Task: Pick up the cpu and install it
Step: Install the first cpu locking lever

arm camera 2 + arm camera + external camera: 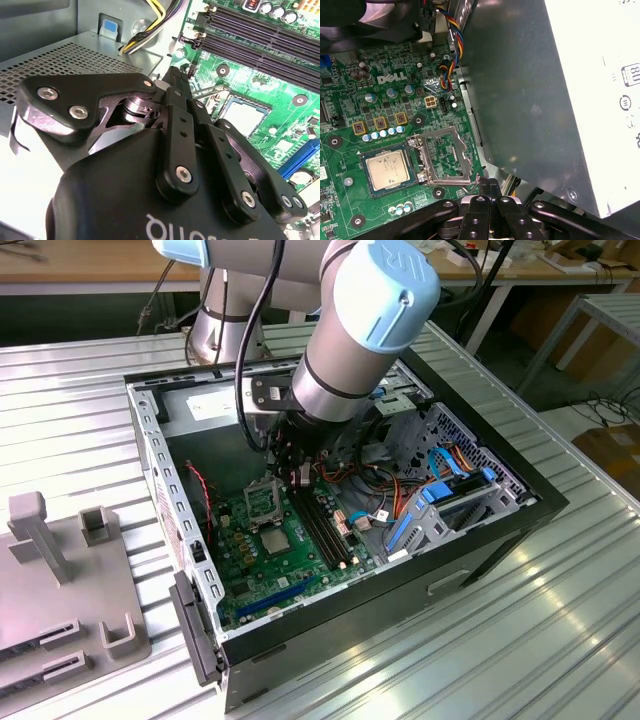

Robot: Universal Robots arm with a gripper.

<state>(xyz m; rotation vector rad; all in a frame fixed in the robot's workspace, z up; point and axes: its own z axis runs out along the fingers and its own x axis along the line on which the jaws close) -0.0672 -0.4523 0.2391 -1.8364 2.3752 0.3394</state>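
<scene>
Hanging low inside the open computer case (470,558), the gripper (490,186) has its two black fingers (172,107) pressed together with nothing between them. In the first wrist view its tip sits just beside one corner of the hinged socket frame (443,156), above the board and not visibly touching it.

The frame stands swung open and raised at an angle next to the socket, which leaves the seat under it uncovered. Just beyond it the cpu (388,170) rests square in that seat with its silver-grey top facing up and its edges parallel to the socket walls. It appears already lowered into place, though the frame has not been closed over it. The gripper's closed, narrow shape probably suits the tight space here, since the grey power supply box (530,100) rises close alongside the socket area.

Around the chip spreads the green motherboard (342,150), with gold-topped components and small capacitors near the socket. The long black memory slots (260,30) run farther along the board.

In the exterior view the arm (350,340) reaches steeply down through the open side of the case. The case lies on a ribbed metal table (560,640). A grey fixture block (60,580) stands well apart on the exterior view's left.
</scene>
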